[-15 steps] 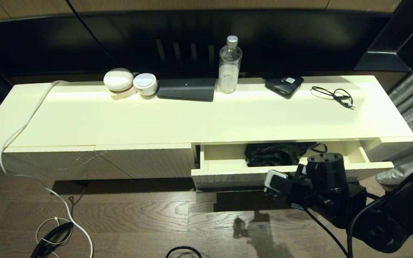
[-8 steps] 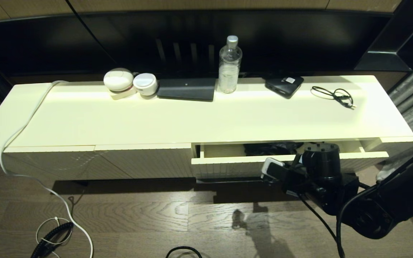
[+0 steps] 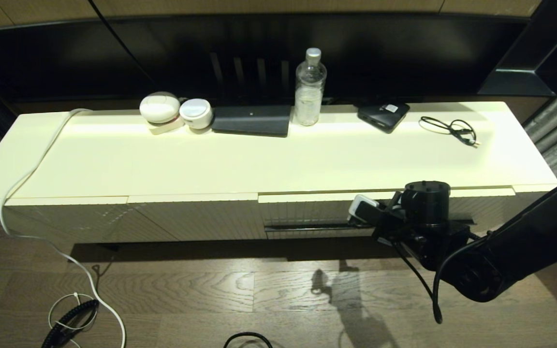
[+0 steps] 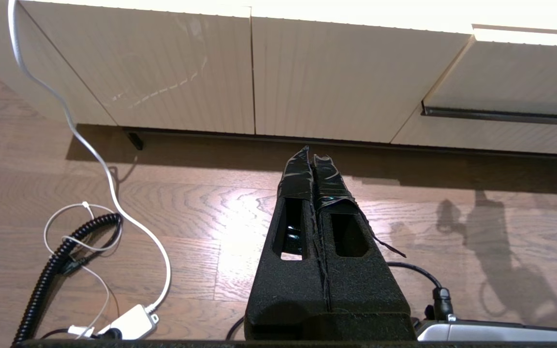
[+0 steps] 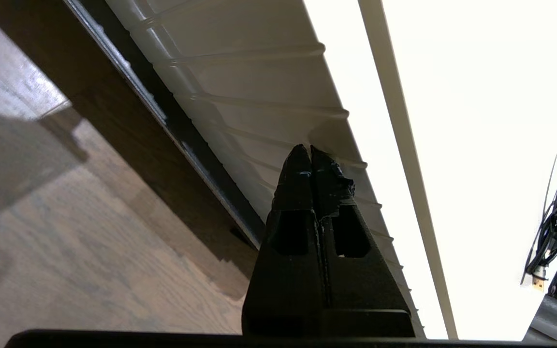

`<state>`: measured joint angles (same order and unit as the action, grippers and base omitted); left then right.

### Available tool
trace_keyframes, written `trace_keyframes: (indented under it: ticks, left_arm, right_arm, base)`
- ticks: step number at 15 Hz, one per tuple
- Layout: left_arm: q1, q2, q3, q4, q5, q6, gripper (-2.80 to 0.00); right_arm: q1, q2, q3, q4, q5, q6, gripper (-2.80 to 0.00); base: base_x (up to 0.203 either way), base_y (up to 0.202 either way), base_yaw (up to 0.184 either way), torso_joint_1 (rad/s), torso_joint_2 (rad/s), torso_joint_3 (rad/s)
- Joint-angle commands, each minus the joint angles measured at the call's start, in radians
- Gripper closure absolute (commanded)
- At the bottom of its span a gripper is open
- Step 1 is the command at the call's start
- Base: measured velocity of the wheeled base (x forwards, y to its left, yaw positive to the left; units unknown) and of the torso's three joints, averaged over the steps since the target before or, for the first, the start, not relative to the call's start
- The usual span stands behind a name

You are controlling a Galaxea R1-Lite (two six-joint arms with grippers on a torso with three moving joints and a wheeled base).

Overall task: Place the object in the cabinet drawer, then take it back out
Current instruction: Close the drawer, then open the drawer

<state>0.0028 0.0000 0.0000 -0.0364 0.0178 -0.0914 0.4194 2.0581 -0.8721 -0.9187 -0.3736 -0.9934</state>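
Observation:
The cabinet drawer (image 3: 307, 212) is pushed in, its ribbed front flush with the door panels and its dark handle slot (image 3: 317, 226) showing. The black umbrella is hidden; no part of it shows in any view. My right gripper (image 5: 310, 150) is shut with nothing between its fingers, tips against the drawer's ribbed front (image 5: 259, 96), just above the slot. In the head view the right wrist (image 3: 426, 203) stands at the drawer's right half. My left gripper (image 4: 311, 152) is shut and empty, held low over the floor before the left door panels; the drawer (image 4: 515, 92) lies off to its right.
On the cabinet top stand a clear bottle (image 3: 310, 87), a flat black box with a white sticker (image 3: 383, 115), a thin cable coil (image 3: 450, 128), a dark slab (image 3: 252, 120) and two white round cases (image 3: 160, 107). A white cord (image 3: 32, 174) runs down to the wooden floor.
The drawer, partly open with the umbrella showing inside, has slid fully shut. My right arm moved toward the cabinet with the drawer front.

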Motion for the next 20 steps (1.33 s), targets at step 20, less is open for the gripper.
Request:
trace_keyframes:
  ticks: [20]
  left_arm:
    - [0.0,-0.002,0.0,0.0,0.001,-0.001,0.0]
  right_arm:
    - [0.142,-0.782,0.435,0.619,-0.018,-0.015,0.0]
  base:
    - [0.0,0.0,0.0,0.0,0.0,0.0]
